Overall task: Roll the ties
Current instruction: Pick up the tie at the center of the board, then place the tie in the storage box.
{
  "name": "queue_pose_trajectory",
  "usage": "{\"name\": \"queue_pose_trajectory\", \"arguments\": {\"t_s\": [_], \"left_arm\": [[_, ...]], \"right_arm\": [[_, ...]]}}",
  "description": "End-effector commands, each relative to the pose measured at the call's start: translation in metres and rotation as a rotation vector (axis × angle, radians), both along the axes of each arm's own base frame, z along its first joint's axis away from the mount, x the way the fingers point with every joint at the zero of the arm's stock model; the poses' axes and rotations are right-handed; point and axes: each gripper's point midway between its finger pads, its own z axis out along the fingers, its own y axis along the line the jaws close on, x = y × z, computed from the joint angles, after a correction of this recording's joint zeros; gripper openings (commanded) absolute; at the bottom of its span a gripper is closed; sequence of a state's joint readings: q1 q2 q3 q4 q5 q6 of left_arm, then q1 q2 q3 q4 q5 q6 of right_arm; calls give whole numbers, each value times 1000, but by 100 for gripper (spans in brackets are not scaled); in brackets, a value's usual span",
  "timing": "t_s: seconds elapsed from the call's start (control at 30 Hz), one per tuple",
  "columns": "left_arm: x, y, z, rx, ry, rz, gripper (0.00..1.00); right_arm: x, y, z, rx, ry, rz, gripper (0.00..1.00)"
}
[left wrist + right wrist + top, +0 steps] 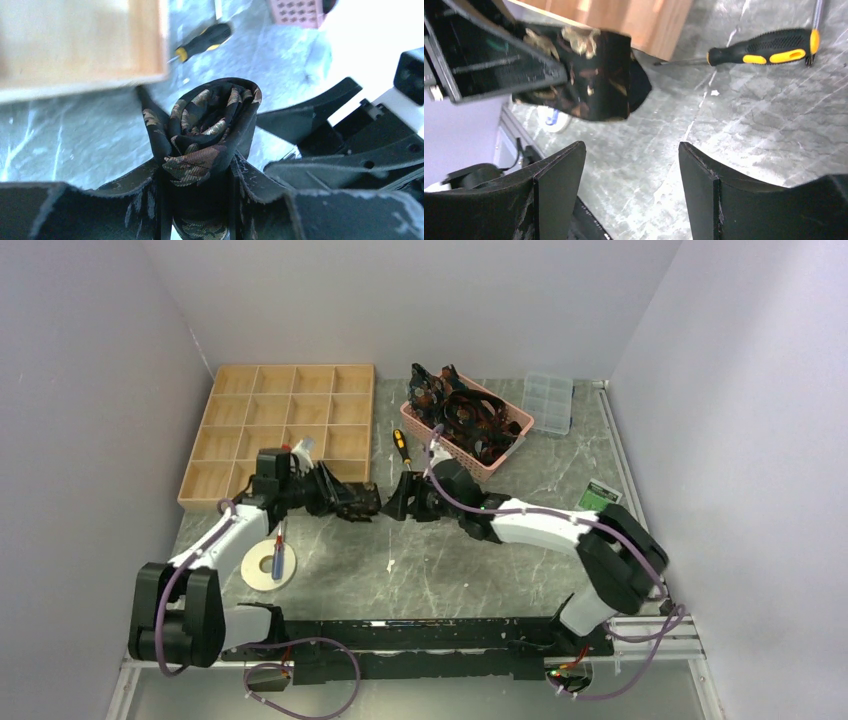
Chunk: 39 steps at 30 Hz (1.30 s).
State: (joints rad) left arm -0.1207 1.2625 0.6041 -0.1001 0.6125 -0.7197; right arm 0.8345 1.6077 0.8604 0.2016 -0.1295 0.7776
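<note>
Grey marbled table [450,560] between pale walls [90,390]. The rolled tie [210,130] is pinched across its coil by the left end effector [342,498], just beside the near right corner of the wooden tray [295,367]. The right end effector [631,170] is spread and empty, near the roll. Further ties [465,415] lie in the pink basket [508,448], far right. Judged step: transfer into a tray compartment. The pinch should be held firm so the coil is not loosened, the roll lowered upright, and release made only once it is confined by compartment walls.
</note>
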Motion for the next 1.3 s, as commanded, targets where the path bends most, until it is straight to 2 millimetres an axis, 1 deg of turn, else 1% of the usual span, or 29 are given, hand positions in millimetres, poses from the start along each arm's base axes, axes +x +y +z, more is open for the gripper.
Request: {"name": "queue_pose_trajectory", "arguments": {"t_s": [0.0,0.03,0.1,0.23,0.33,0.37,0.4,0.47,0.6,0.77,1.0,1.07,1.17,1.27], "left_arm": [[16,-2,62,27,-134,-57,3],[22,-2,73,39,-159,-66,3],[32,-1,81,63,-177,-88,3],[52,-6,82,16,-154,-143,3],[68,-16,90,-39,-194,-179,3],[73,-16,90,-37,-198,-183,3],[78,-14,86,-19,-195,-185,3],[86,-9,71,4,-161,-190,3],[97,3,48,18,-108,-188,3],[95,25,20,133,10,-188,3],[86,55,-25,337,184,-202,3],[84,64,-32,389,211,-197,3],[83,73,-36,454,228,-178,3],[83,73,-38,520,230,-177,3]], "right_arm": [[-4,-25,26,-1,-74,-35,73],[-8,-31,25,0,-73,-35,73],[-13,-37,28,8,-77,-34,73],[-20,-49,27,1,-94,-39,73],[-21,-59,25,-13,-109,-54,73],[-21,-62,24,-15,-110,-58,73],[-21,-64,24,-12,-109,-61,73],[-22,-68,24,-7,-112,-62,73],[-23,-73,24,-3,-116,-69,73],[-24,-78,27,-2,-130,-76,73],[-26,-82,29,-4,-134,-81,74],[-26,-83,29,-5,-136,-85,74],[-25,-84,28,-9,-137,-91,74],[-24,-83,27,-6,-130,-87,74]]}}
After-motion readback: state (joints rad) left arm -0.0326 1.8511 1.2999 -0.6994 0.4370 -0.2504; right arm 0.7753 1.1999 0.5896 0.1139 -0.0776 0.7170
